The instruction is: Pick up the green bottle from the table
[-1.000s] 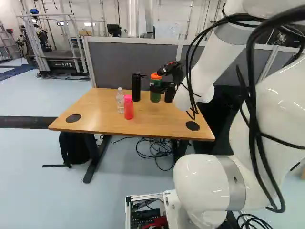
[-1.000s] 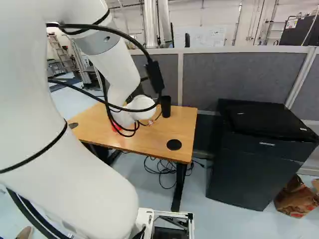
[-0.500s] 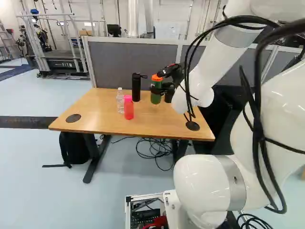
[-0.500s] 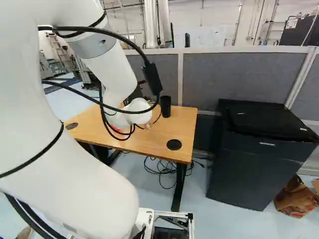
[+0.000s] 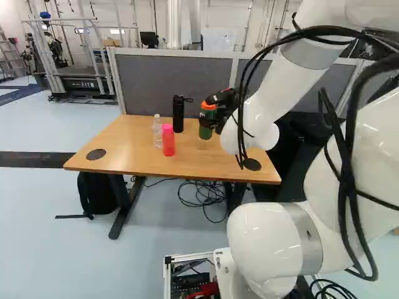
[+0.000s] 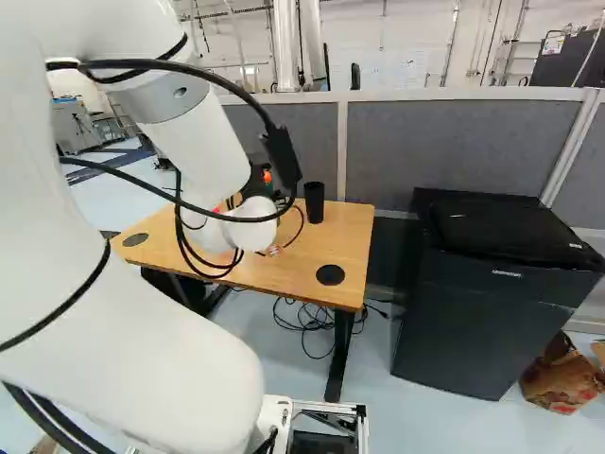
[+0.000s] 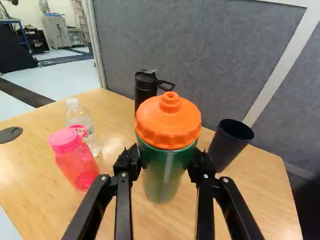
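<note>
While a pink bottle [image 7: 75,160] stands near it on the desk [image 7: 30,175], the green bottle [image 7: 165,172] sits gripped between the two fingers of the pincer [image 5: 208,119], parted by its width; whether its base touches the wood cannot be told.

I can read no wording surely. Beyond the table [image 5: 118,156], to its left, pale letters mark the metal-framed machine [image 5: 81,85]; right of the table, small print crosses the black cabinet [image 6: 468,326]; on the table, the clear bottle [image 7: 76,116] bears a label [image 7: 90,131].
</note>
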Controlling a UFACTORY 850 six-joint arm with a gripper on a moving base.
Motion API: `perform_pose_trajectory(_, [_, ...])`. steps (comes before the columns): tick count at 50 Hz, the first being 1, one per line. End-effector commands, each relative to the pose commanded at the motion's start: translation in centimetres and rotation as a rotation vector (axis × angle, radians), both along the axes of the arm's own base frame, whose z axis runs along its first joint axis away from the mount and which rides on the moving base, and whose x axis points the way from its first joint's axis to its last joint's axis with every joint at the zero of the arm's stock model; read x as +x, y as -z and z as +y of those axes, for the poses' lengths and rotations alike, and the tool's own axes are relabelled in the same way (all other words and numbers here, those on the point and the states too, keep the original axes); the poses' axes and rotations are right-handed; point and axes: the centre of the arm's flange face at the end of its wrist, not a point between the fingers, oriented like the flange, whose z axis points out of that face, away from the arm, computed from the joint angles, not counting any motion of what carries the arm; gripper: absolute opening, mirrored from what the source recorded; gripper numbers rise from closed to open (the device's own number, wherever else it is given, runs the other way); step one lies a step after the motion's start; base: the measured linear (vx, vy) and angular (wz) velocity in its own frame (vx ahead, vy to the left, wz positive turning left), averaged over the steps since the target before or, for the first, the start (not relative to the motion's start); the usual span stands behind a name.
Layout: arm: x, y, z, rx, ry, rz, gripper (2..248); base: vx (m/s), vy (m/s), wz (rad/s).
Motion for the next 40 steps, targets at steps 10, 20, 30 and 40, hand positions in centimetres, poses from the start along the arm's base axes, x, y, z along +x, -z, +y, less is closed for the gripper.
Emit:
perform_pose_trajectory(10, [-1.4, 0.9, 0.2, 0.017, 0.056, 0.009, 8, 0.000, 0.000, 0.000])
perform_pose_trajectory(20, [-2.7, 1.7, 0.3, 0.030, 0.108, 0.018, 8, 0.000, 0.000, 0.000])
perform_pose_trajectory(30, [-3.9, 2.4, 0.4, 0.040, 0.153, 0.028, 8, 0.000, 0.000, 0.000])
perform_pose_trajectory(40, [-4.9, 3.0, 0.4, 0.048, 0.192, 0.038, 8, 0.000, 0.000, 0.000])
